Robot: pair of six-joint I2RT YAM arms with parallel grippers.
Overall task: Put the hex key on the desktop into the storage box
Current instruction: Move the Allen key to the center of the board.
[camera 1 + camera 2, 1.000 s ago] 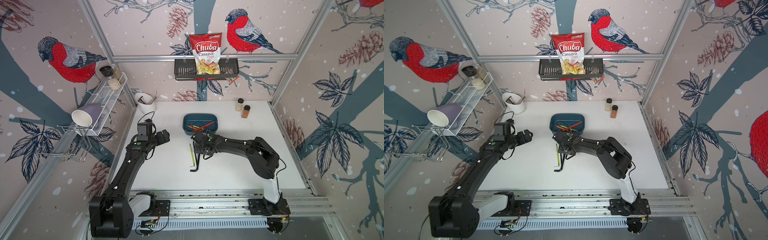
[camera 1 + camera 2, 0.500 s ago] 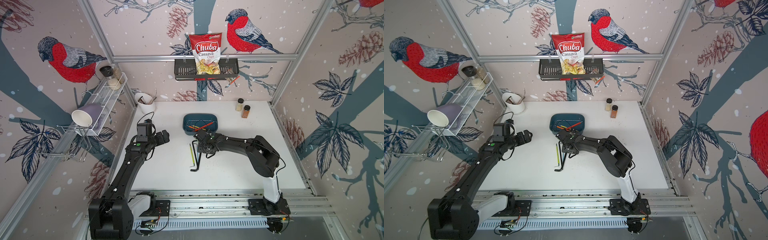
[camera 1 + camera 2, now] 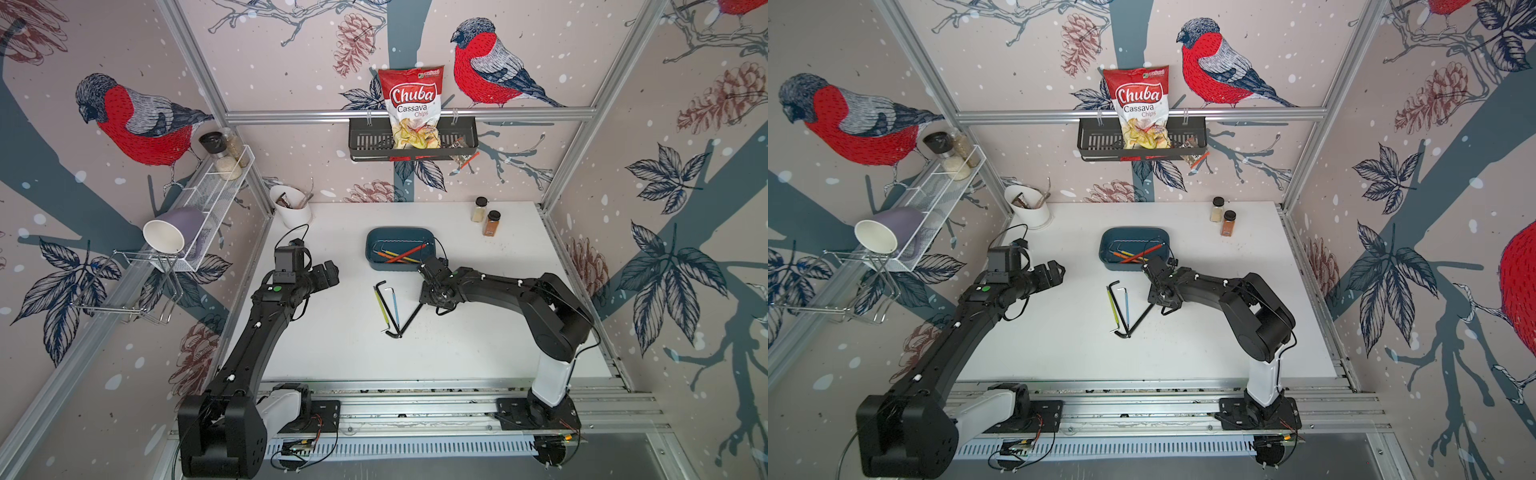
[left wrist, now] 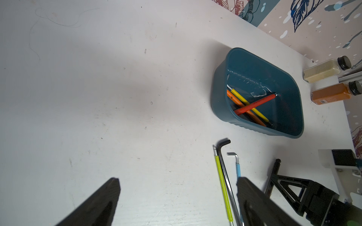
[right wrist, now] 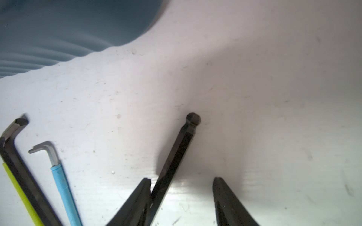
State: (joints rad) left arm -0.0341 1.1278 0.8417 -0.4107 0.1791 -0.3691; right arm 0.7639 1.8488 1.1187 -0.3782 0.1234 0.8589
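Hex key (image 5: 177, 156), black and ball-ended: flat on the desktop (image 3: 498, 332), centre of frame in both top views, just below the storage box (image 3: 376, 259) and outside it. Slants up and to the right from its bend, fanned away from three neighbours lying nearly parallel to its left in the top views: a longer black key (image 5: 20, 168), a green-sleeved key (image 5: 17, 187) and a blue-sleeved key (image 5: 62, 187). Shaft caught between the tips of the right gripper (image 5: 181, 179), touching one finger (image 5: 141, 191); the other finger apart from it, with bare desktop in the gap. So: jaws parted, not clamped, nothing lifted.

Changed over the last second: right gripper gone from above the bundle of keys to a spot further right in the top views, onto the black key's free half, with the jaws drawn in partway. Shaft seemingly swung out with it, though too small in the older views for certainty. Reads as a sideways drag of the key clear of the others, the lift and the short carry up-frame to the box not yet begun. One-sided contact nudging the thin shaft sideways instead of pinching it.

Already inside the box: red-sleeved key (image 4: 258, 102), orange-sleeved key (image 4: 254, 116), yellow-sleeved key (image 4: 239, 96). Left gripper (image 4: 177, 180) hanging left of centre in the top views, fingers spread wide, grasping nothing, well clear of the work.
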